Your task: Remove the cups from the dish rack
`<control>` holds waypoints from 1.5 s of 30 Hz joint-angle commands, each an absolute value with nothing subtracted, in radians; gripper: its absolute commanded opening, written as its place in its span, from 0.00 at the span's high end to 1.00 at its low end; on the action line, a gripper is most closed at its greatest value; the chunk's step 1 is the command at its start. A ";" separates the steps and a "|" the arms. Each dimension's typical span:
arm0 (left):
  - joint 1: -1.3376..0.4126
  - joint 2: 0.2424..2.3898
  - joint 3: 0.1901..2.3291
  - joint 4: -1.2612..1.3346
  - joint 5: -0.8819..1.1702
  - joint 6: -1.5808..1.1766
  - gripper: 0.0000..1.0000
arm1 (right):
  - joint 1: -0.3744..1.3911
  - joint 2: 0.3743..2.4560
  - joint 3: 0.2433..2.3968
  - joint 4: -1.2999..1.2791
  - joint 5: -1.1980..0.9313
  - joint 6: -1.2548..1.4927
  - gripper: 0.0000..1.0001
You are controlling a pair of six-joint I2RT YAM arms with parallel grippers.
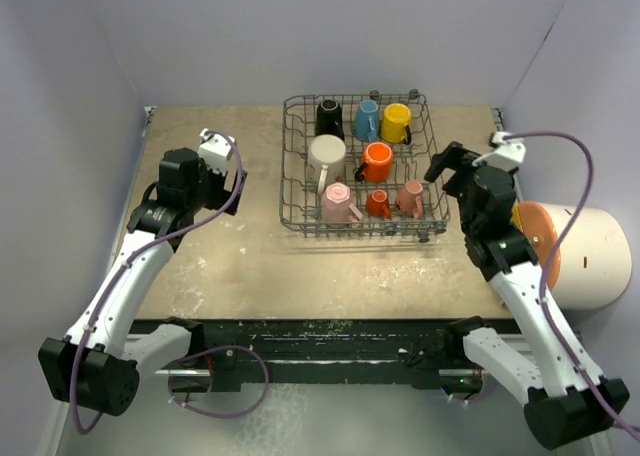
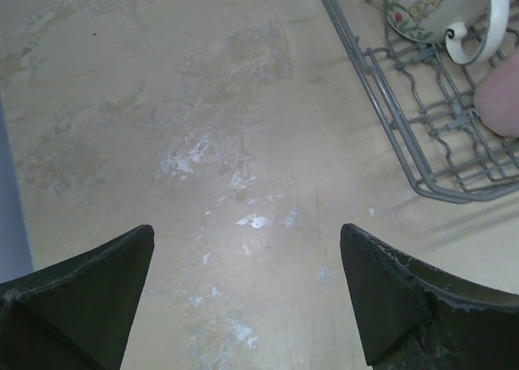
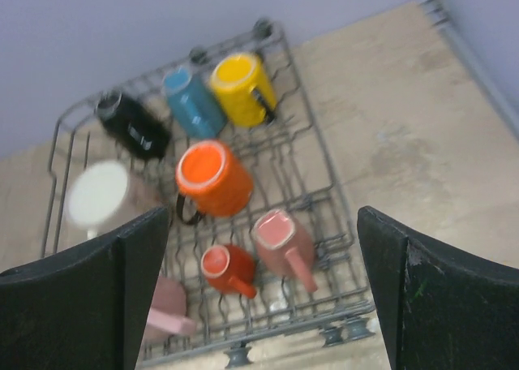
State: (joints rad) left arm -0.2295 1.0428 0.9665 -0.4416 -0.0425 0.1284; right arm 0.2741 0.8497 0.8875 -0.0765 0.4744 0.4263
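Left gripper [image 2: 247, 234] and right gripper [image 3: 263, 217], jaws apart, flanking dish rack [image 1: 287, 176] with seemingly eight cups [image 1: 377, 161].

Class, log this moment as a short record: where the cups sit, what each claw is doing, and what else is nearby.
Holder: dish rack on table
Back row: black cup, blue cup, yellow cup
Middle row: white cup, large orange cup
Front row: pink cup, small orange cup, second pink cup
Cups outside rack: none
Left claw: open, empty, over bare table left of rack
Right claw: open, empty, at rack's right side
Nearby: white cylinder with orange face, far right
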 commanded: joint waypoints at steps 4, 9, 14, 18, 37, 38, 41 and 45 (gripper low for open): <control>-0.230 1.062 1.105 -0.652 0.108 0.168 0.01 | 0.378 1.158 1.068 -0.129 0.126 0.304 0.01; -0.231 1.071 1.119 -0.698 0.135 0.165 0.01 | 0.492 1.315 1.117 -0.154 0.073 0.225 0.08; -0.231 1.040 1.092 -0.725 0.186 0.186 0.01 | 0.495 1.382 1.081 -0.114 -0.031 0.195 0.11; -0.231 1.032 1.101 -0.746 0.213 0.199 0.01 | 0.498 1.453 1.091 -0.122 -0.071 0.165 0.17; -0.232 1.045 1.166 -0.805 0.248 0.221 0.01 | 0.544 1.696 1.159 -0.083 -0.091 0.098 0.39; -0.232 1.045 1.168 -0.805 0.245 0.221 0.01 | 0.552 1.701 1.162 -0.081 -0.085 0.097 0.41; -0.232 1.042 1.173 -0.808 0.240 0.224 0.01 | 0.584 1.708 1.171 -0.078 -0.052 0.094 0.48; -0.231 1.038 1.174 -0.809 0.241 0.227 0.01 | 0.626 1.699 1.183 -0.086 0.009 0.094 0.60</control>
State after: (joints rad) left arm -0.2295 1.0538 1.1297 -0.8181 0.2317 0.2058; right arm 0.5858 1.7252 1.1263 -0.1162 -0.0505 0.1047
